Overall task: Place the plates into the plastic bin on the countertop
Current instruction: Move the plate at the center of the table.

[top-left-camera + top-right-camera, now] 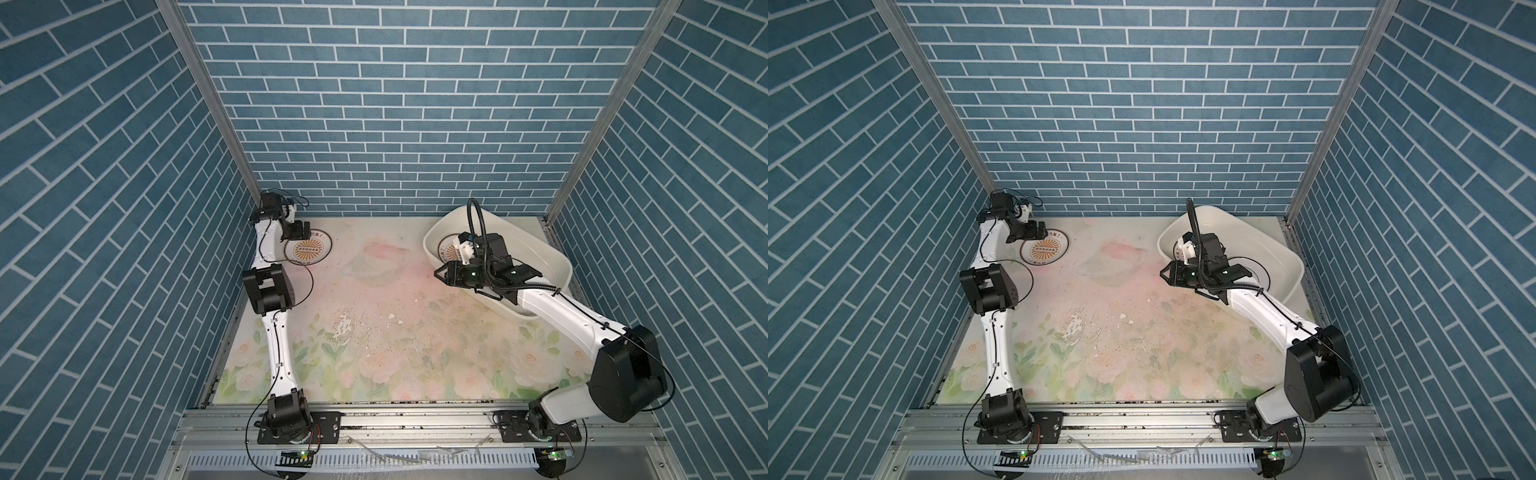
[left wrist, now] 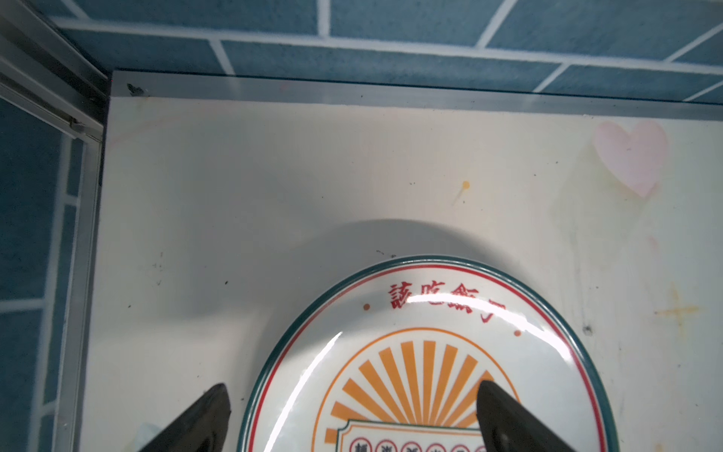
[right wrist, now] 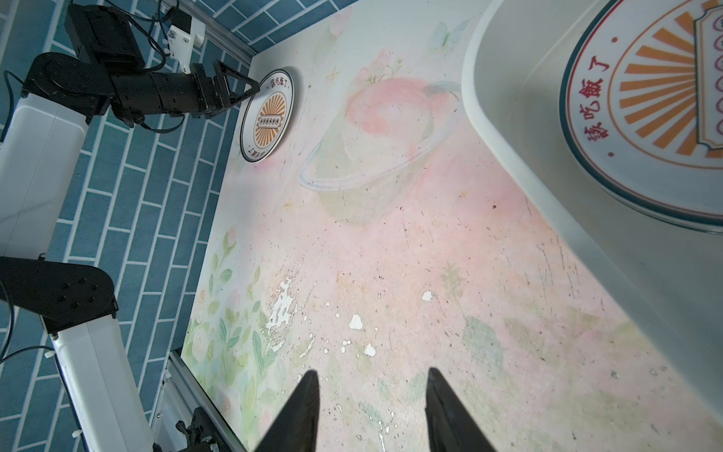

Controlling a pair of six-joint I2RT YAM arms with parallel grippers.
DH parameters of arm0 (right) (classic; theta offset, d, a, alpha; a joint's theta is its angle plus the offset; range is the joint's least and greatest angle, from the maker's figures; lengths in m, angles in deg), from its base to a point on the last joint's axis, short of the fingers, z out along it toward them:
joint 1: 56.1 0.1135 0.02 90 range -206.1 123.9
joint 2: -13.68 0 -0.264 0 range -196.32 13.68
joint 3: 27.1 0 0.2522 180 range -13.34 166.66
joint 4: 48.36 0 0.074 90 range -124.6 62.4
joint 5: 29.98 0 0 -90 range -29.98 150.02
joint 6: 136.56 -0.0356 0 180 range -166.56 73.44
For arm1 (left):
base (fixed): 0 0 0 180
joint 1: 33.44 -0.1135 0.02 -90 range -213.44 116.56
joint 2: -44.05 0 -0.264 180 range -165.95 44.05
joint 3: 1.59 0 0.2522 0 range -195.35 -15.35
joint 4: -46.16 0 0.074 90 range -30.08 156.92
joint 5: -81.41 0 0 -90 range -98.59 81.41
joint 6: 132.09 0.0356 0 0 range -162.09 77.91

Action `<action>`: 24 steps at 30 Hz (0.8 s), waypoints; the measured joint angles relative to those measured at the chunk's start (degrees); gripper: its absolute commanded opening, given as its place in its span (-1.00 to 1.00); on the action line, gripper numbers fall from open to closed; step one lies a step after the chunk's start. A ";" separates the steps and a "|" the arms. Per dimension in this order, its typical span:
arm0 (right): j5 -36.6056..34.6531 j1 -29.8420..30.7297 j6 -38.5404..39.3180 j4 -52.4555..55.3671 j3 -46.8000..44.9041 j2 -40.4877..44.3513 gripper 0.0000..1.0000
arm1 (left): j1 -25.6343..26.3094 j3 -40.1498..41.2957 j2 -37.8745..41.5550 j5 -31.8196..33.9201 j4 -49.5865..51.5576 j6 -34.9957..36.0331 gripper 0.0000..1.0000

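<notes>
At the worktop's [image 1: 374, 316] far left corner, a sunburst plate [image 1: 308, 250] lies beneath the wide-spread, empty left pincer [image 2: 351, 385]; another plate [image 3: 645, 117] sits in the plastic bin [image 1: 523, 232], beside the parted, empty right pincer [image 3: 371, 375].

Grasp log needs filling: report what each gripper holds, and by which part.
Nothing is held. The left gripper is open, its fingers straddling the rim of the plate; the right gripper is open over the countertop.
</notes>
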 measured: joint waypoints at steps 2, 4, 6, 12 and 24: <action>0.00 0.09 0.02 0.00 0.11 -0.09 -0.10 | 0.00 0.02 -0.07 0.59 0.11 0.37 0.99; -0.02 0.15 0.02 0.02 0.11 -0.09 -0.10 | 0.00 0.02 -0.09 1.05 0.17 0.96 0.99; -0.13 0.22 0.00 0.07 0.11 -0.09 -0.09 | 0.00 0.00 -0.09 1.79 0.17 1.49 0.99; -0.39 0.24 0.02 0.07 0.11 -0.09 -0.09 | 0.00 0.24 -0.15 4.13 0.22 3.61 0.99; -0.42 0.31 0.02 0.04 0.11 -0.09 -0.10 | -0.04 -0.26 -2.34 2.45 2.32 10.19 0.99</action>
